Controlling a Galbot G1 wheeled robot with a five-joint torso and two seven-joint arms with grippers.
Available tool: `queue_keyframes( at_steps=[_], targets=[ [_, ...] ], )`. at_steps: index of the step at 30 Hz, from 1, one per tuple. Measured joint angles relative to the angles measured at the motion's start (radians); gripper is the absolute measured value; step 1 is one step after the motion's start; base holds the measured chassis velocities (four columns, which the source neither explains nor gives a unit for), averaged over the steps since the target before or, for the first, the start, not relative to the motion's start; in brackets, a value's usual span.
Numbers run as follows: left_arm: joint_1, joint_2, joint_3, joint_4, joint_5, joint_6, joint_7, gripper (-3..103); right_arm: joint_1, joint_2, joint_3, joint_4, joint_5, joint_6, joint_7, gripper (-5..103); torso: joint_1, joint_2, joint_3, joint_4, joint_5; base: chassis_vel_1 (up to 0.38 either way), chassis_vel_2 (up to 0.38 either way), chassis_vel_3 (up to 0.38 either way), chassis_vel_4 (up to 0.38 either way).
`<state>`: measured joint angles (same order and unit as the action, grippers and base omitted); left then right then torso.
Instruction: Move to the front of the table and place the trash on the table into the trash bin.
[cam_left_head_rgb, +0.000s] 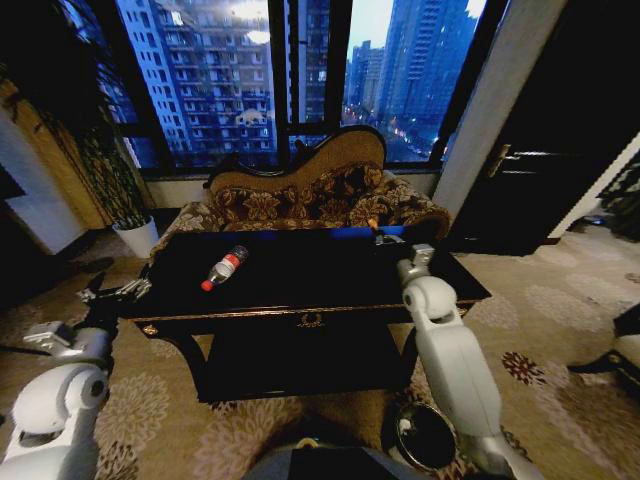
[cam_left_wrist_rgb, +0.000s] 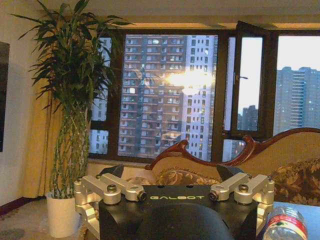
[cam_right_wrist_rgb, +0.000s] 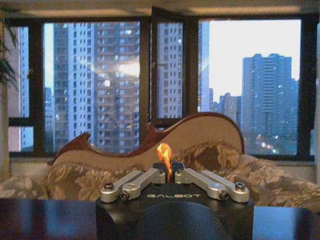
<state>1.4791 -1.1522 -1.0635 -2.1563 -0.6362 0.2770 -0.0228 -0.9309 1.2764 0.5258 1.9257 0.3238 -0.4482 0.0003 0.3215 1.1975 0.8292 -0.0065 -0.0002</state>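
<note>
Carrying the orange scrap (cam_right_wrist_rgb: 164, 152) to the bin (cam_left_head_rgb: 424, 437) means lifting it off the table (cam_left_head_rgb: 300, 275) and swinging back and down toward the robot without loosening, since the bin sits on the floor in front of the table's right end, beside the right arm. The right gripper (cam_left_head_rgb: 388, 240) is over the table's far right part, fingers pinched nearly closed on the scrap. The left gripper (cam_left_head_rgb: 113, 293) hangs just off the table's left end, spread wide and holding nothing, with the bottle (cam_left_head_rgb: 224, 268) lying on the table's left-centre.
</note>
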Motion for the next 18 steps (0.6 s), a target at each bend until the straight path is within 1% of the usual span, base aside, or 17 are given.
queue_keyframes(
  at_steps=[4, 13, 18],
  targets=[
    [0.008, 0.007, -0.005, -0.002, -0.011, 0.000, 0.000, 100, -0.036, 0.003, 0.023, 0.024, 0.003, 0.000, 0.000, 3, 0.000, 0.000, 0.000, 0.0001, 0.0002, 0.000, 0.000, 0.000, 0.000],
    [0.003, 0.003, -0.006, -0.008, -0.013, 0.000, 0.000, 100, -0.085, 0.012, 0.030, 0.060, 0.003, -0.001, 0.000, 3, 0.000, 0.000, 0.000, 0.0000, 0.0000, 0.000, 0.000, 0.000, 0.000],
    [0.001, 0.010, -0.026, -0.011, -0.025, 0.000, -0.001, 100, -0.103, 0.007, 0.041, 0.072, 0.004, -0.002, 0.000, 3, 0.000, 0.000, 0.000, 0.0000, 0.0002, 0.060, -0.050, -0.054, 0.059]
  ],
)
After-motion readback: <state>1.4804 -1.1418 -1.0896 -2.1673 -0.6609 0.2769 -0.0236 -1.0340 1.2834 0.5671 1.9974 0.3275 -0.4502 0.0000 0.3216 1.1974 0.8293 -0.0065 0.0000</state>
